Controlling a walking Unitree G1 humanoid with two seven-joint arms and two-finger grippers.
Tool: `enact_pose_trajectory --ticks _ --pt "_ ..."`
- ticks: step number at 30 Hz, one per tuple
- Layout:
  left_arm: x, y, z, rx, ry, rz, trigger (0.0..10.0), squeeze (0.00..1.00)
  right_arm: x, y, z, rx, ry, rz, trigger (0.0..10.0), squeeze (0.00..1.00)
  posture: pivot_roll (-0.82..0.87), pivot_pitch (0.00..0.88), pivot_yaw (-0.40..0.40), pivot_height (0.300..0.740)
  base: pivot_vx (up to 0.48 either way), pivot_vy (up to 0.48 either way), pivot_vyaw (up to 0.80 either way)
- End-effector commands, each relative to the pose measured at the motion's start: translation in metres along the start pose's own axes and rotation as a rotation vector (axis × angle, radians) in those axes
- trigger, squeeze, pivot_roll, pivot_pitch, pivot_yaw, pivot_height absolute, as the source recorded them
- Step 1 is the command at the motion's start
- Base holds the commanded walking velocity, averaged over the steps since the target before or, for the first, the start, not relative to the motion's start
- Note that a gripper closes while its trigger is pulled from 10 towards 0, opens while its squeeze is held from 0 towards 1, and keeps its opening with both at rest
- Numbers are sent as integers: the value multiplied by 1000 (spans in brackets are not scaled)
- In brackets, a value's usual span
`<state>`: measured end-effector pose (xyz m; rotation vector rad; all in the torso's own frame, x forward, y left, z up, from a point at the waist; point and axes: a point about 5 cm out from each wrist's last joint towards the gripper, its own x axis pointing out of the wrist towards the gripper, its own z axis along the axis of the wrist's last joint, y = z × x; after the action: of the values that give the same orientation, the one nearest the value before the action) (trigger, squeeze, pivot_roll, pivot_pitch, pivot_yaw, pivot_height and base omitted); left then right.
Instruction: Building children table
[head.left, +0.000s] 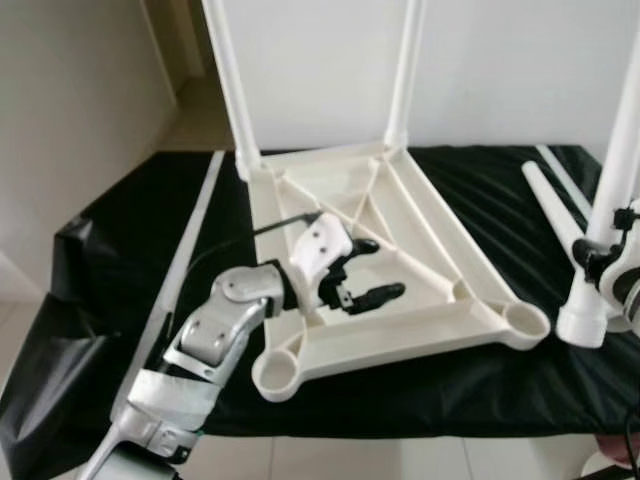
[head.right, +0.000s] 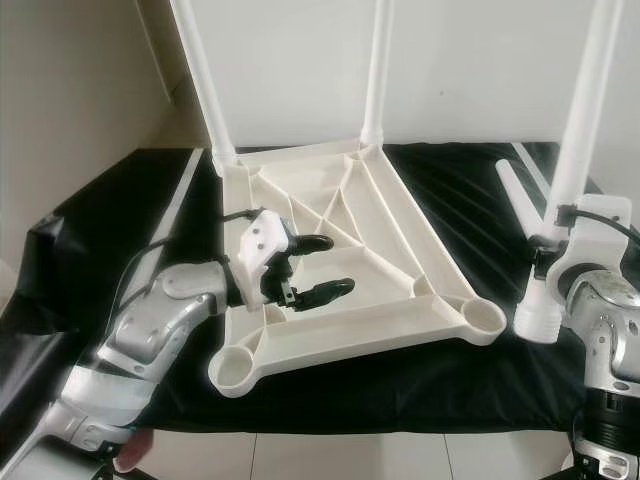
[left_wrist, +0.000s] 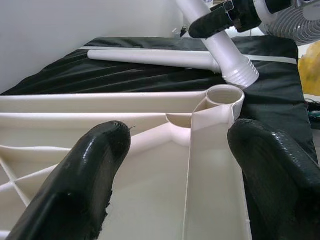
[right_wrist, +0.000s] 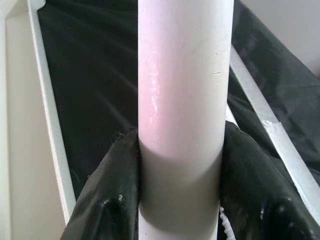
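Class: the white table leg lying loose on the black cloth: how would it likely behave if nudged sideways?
The loose leg is round and tapered, so it would probably roll, likely curving. It looks like hollow moulded plastic, so probably light and stiff. The crumpled cloth may slow it.

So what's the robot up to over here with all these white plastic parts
It is putting together a small table. The white tabletop lies upside down on a black cloth, with two legs already standing in its far corner sockets. The left tool is open over the tabletop's underside. The right tool is shut on a third leg, held upright beside the near right corner socket. A fourth leg lies on the cloth.
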<state>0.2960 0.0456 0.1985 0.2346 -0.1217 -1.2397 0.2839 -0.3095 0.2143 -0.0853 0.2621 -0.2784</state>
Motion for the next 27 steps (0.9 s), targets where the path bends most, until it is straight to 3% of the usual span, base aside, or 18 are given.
enact_pose_trajectory --ticks 1,9,10,11,12,13,14,23,24,25,26,27 --pt "-3 3 -1 -4 13 48 10000 0 1 3 5 -12 1 16 10000 0 -59 2 24 740 0 0 0" --pt "-3 4 0 -7 12 61 10000 0 4 5 9 -51 31 86 10000 0 -59 0 16 740 0 0 0" --pt "-3 4 0 -7 11 61 10000 0 4 4 10 -47 40 89 10000 443 -59 0 16 740 0 0 0" --pt "-3 4 0 -6 10 61 10000 0 4 3 10 -43 46 90 10000 525 -59 0 16 740 0 0 0" --pt "-3 4 0 -6 10 61 10000 0 4 3 10 -43 46 90 10000 525 -59 0 16 740 0 0 0" --pt "-2 4 0 -7 10 61 10000 0 4 3 10 -39 53 102 10000 965 -62 0 11 740 0 0 0" --pt "-2 3 0 -7 9 61 10000 0 5 3 9 -30 60 112 10000 1000 -62 0 11 740 0 0 0" --pt "-1 2 0 -13 9 60 10000 0 6 4 9 -50 61 122 10000 1000 -62 0 7 740 0 0 0" --pt "-1 2 0 -13 9 59 10000 0 6 4 9 -56 63 124 10000 820 -62 0 6 740 0 0 0" --pt "-1 2 0 -13 9 59 10000 0 6 4 9 -56 63 124 10000 820 -62 0 6 740 0 0 0" --pt "-1 2 0 -12 9 59 10000 0 7 5 9 -54 63 139 10000 294 -62 0 6 740 0 0 0" --pt "-1 2 0 -12 9 59 10000 0 7 5 9 -54 63 139 10000 294 -62 0 6 740 0 0 0"
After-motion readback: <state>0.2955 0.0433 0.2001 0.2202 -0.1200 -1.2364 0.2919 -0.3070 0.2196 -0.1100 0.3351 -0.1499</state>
